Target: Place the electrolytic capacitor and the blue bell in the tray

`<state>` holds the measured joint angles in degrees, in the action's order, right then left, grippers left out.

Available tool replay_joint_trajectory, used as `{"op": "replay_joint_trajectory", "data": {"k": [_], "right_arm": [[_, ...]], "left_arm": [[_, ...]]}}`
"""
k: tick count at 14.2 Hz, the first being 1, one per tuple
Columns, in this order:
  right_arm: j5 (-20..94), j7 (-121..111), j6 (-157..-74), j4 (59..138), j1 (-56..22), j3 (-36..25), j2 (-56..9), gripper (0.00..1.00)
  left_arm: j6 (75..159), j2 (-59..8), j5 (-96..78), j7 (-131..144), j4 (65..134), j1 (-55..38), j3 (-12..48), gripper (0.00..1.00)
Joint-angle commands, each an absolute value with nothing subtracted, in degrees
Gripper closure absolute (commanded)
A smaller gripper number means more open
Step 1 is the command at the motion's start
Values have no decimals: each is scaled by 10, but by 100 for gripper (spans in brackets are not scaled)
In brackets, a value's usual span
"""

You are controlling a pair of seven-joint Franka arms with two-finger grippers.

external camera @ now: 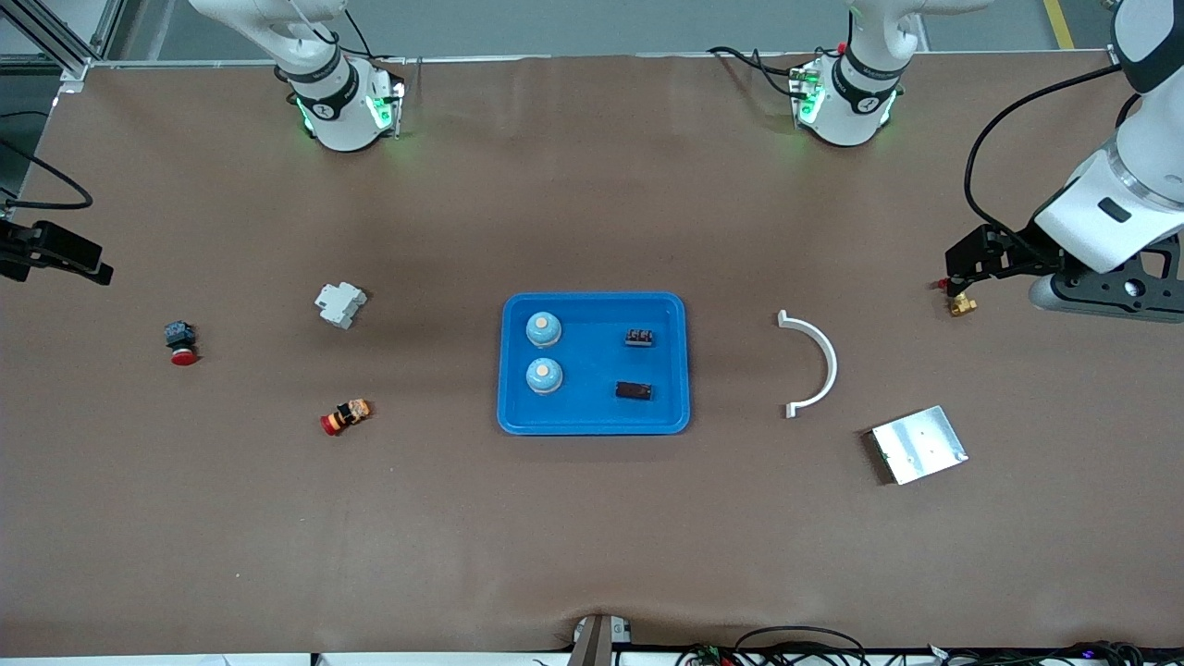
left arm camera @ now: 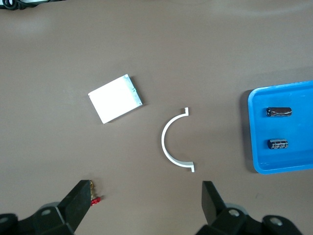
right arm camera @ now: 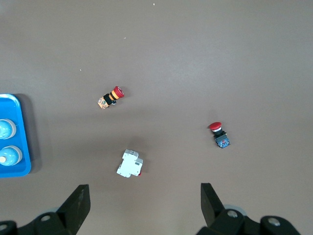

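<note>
tray: bright-blue tray (external camera: 594, 421) sat mid-counter, about midway between my two arms; rim raised, corners rounded.
blue bells: two blue bells (external camera: 544, 327) (external camera: 544, 376) already in the tray, side by side at the end toward my right arm; pale-blue domes, light button on top, upright.
capacitors: two small dark parts in the tray's other end, toward my left arm, one (external camera: 639, 337) farther from the front camera, one (external camera: 634, 391) nearer; I took these for the electrolytic capacitors; both lay flat, long axis roughly along the tray's length; too small to read any marking.
left fingers: my left gripper (left arm camera: 146, 200) hung over bare counter at the left arm's end, fingers wide, holding nothing; tray well apart, toward the counter's middle.
right fingers: my right gripper (right arm camera: 145, 203) hung over counter at the right arm's end, fingers wide, empty; tray edge with the bells showed at the border of that wrist view.
key relation: bells lay nearer my right arm, capacitors nearer my left.
progress: judged done, all four pieces inside the rim, none on it.
leftovers: white arc (external camera: 814, 364), silver plate (external camera: 919, 445), white breaker (external camera: 339, 304), red push-buttons (external camera: 180, 343) (external camera: 345, 416) on the counter, not task items.
</note>
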<state>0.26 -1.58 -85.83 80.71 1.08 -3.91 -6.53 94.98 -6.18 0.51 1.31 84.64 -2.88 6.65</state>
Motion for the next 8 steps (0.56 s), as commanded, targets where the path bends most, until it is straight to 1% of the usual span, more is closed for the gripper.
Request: {"op": "replay_joint_trajectory", "data": {"k": [1,8], "right_arm": [[9,-22,-854,785,16,-35,-69,0],[8,-23,-854,784,16,-34,-70,0]], "left_arm": [[953,-54,5,9,850,-28,67,0],[950,-54,26,15,850,-28,68,0]]}}
